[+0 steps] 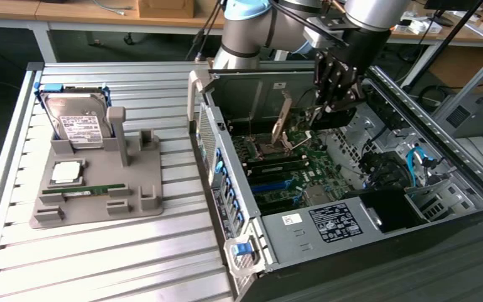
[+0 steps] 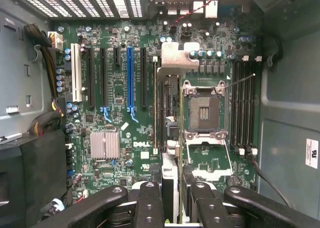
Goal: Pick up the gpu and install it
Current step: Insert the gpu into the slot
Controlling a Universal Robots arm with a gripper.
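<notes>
1. Exterior view: slatted table (image 1: 99, 251) with a grey fixture tray (image 1: 99, 201). The tray carries the hard drive (image 1: 78, 123) standing upright, a CPU (image 1: 65, 171) and a memory stick (image 1: 90, 189). The open PC case (image 1: 376, 207) lies at the exterior view's right, and the arm reaches down into it.
2. Wrist view: looks straight down on the motherboard (image 2: 115, 102), with blue slot (image 2: 130, 77), empty CPU socket (image 2: 204, 112) and heatsink (image 2: 105, 144).
3. Gripper (image 1: 326, 116) (image 2: 172, 200): mostly closed, fingers (image 2: 150, 203) pressed to either side of the gpu.
4. gpu (image 1: 283, 116) (image 2: 169, 128): held on edge inside the case, above the board. In the wrist view it sits between the black slots and the CPU socket. In the exterior view it reaches from the gripper toward that view's left.
</notes>
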